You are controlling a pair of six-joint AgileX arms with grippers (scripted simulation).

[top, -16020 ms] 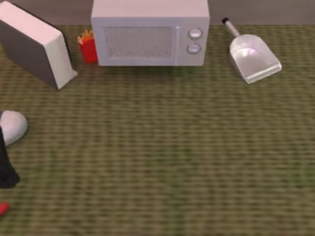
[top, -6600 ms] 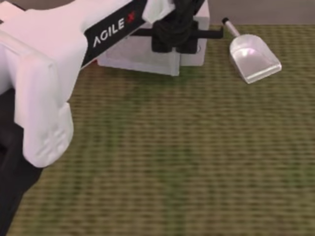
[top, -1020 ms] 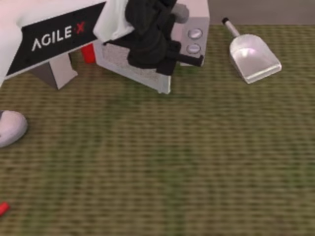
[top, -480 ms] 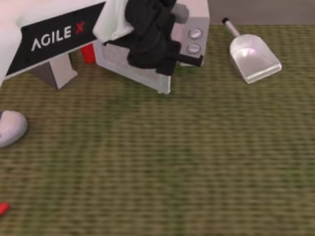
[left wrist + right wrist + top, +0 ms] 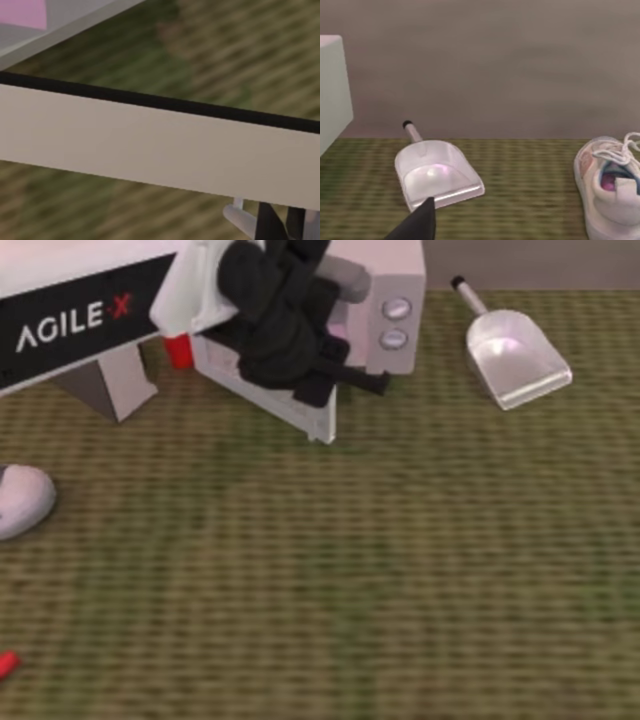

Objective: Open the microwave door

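The left gripper point(image 5: 335, 390) sat at the free edge of the microwave door point(image 5: 290, 410), its black body covering most of the panel in the top view; whether its fingers were spread or pinched on the edge I could not tell. The door stood partly swung out from the microwave point(image 5: 385, 310), which was at the back of the table, middle-left, and a sliver of pale pink interior showed beside the gripper. The right gripper point(image 5: 420, 220) was out of the top view, parked somewhere off to the right, only a dark finger tip showing in its own camera.

My judgement: the door looked only partway open, so the risk was the gripper slipping off the thin edge if its path did not follow the door's arc. A straight pull might also drag the whole microwave forward, or nudge the red fries carton point(image 5: 178, 348) near the hinge side.

The left wrist view showed the door's edge point(image 5: 160, 145) as a pale band with a dark strip, very close, which the top view hid under the arm. The right wrist view alone showed a white sneaker point(image 5: 610, 185) beside the clear scoop point(image 5: 437, 180)
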